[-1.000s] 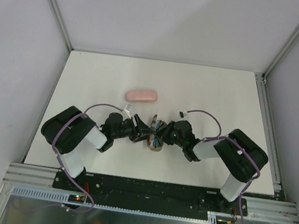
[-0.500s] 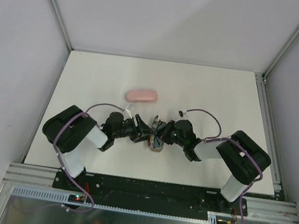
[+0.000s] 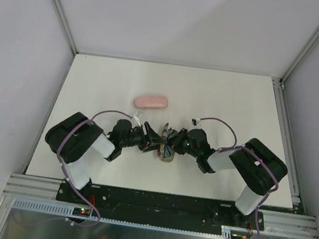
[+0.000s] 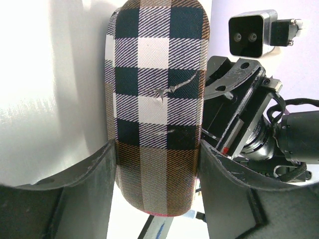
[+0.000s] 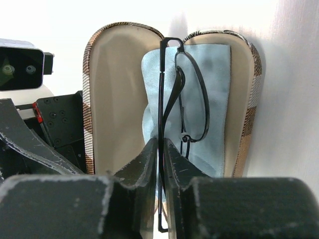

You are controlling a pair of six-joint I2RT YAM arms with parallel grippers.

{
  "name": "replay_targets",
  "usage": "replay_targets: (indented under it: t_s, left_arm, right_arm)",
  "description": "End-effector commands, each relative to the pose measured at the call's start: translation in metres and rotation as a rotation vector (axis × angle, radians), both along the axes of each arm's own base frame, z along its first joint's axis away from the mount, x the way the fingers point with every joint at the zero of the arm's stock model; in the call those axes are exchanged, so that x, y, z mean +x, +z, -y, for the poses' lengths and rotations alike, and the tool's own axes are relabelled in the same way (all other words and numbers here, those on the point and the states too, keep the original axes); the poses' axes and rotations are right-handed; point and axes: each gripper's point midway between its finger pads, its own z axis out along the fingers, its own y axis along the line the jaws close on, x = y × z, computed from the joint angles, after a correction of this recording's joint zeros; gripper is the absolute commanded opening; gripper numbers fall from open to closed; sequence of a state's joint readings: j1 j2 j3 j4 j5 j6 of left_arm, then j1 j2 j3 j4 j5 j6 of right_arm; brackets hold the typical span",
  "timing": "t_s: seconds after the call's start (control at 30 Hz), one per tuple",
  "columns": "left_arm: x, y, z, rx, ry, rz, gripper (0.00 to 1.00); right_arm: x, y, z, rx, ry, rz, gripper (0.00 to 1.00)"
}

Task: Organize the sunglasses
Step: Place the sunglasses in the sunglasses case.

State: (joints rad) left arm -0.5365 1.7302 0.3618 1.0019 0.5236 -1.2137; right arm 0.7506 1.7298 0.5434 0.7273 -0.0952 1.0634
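A checkered case [image 5: 117,89] stands open on the table between both arms, a light blue cloth [image 5: 219,74] lying in its right half. A dark wire pair of sunglasses [image 5: 162,89] with round clear lenses hangs folded over the cloth. My right gripper [image 5: 162,149] is shut on its thin temple arms. In the left wrist view the case [image 4: 157,99] shows its checkered outside, and my left gripper [image 4: 157,164] is shut on it, one finger on each side. From above, the left gripper [image 3: 149,141] and right gripper [image 3: 171,140] meet at the case [image 3: 165,152].
A pink oblong case [image 3: 151,102] lies shut on the white table [image 3: 239,101], beyond the grippers and to the left. Grey walls and metal rails close in the table on three sides. The right arm's camera [image 4: 247,35] sits close beside the checkered case.
Both arms stay at the case; the right arm has only nudged slightly. Nothing has visibly been let go or taken.
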Motion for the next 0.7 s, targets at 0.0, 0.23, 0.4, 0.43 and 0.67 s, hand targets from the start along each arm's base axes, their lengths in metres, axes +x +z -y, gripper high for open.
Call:
replay_targets:
  t_s: [0.0, 0.23, 0.4, 0.43, 0.67]
  left_arm:
    - [0.002, 0.024, 0.012, -0.060, -0.053, 0.077, 0.56]
    - [0.002, 0.022, 0.012, -0.055, -0.052, 0.077, 0.56]
    - [0.003, 0.021, 0.012, -0.053, -0.052, 0.078, 0.56]
    - [0.003, 0.021, 0.012, -0.053, -0.052, 0.078, 0.56]
    - [0.002, 0.020, 0.012, -0.052, -0.054, 0.076, 0.56]
  right_arm:
    - [0.000, 0.000, 0.003, -0.004, -0.008, -0.002, 0.16]
    - [0.001, -0.002, 0.013, -0.046, -0.030, -0.014, 0.27]
    - [0.001, -0.001, 0.016, -0.051, -0.030, -0.018, 0.30]
    - [0.002, -0.001, 0.016, -0.051, -0.030, -0.017, 0.30]
    - [0.002, 0.002, 0.023, -0.070, -0.033, -0.018, 0.35]
